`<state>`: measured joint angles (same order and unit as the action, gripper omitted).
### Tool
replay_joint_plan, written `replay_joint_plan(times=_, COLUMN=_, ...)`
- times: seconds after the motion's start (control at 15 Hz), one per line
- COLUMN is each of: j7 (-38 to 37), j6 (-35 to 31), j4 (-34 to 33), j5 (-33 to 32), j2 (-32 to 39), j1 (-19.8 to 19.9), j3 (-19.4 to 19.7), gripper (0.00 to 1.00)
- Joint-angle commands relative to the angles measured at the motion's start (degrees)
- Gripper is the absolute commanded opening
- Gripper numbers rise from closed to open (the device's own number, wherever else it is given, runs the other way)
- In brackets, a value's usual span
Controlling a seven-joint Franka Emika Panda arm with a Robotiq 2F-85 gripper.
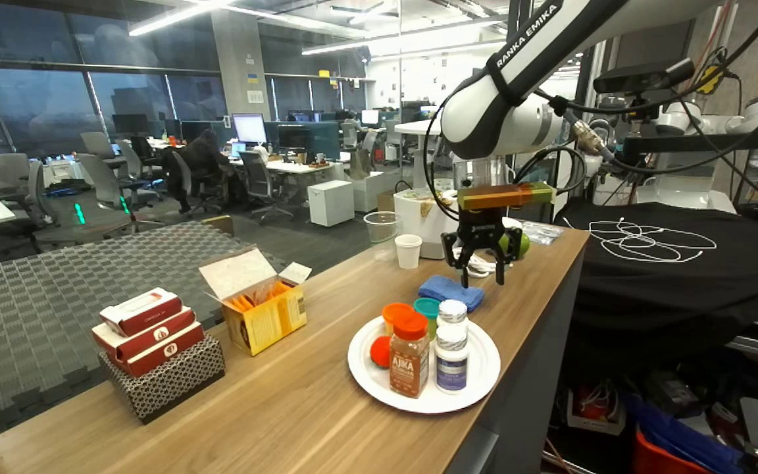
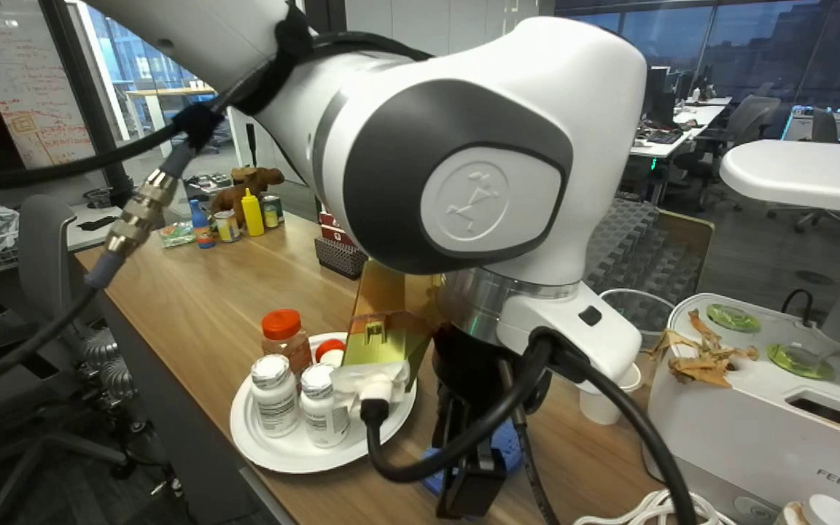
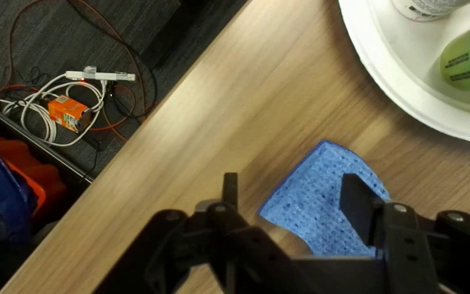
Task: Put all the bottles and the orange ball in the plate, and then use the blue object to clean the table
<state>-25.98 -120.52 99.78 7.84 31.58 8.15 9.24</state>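
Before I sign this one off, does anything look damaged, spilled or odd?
Only the shrivelled brown leaves atop the white machine, which look dead; the bottles on the plate stand upright, no spill visible.

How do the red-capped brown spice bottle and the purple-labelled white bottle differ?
The brown spice bottle has a red cap, the purple-labelled white bottle a white cap. The spice bottle looks taller and broader than the white bottle. Both stand upright on the round white plate.
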Motion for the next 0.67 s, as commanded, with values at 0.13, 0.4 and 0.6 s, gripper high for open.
replay_joint_plan(times=0.13, j7=-2.5, j6=1.5, j4=-0.5, j5=3.7, j2=-0.6, j1=0.3, j3=0.1, gripper=1.00)
replay_joint_plan(times=0.4, j7=-4.9, j6=2.9, j4=-2.2, j5=8.9, j2=1.3, j1=0.6, j3=-0.3, gripper=1.00)
replay_joint_plan(times=0.6, j7=-8.0, j6=2.0, j4=-2.2, j5=10.5, j2=2.1, j1=0.0, j3=0.3, gripper=1.00)
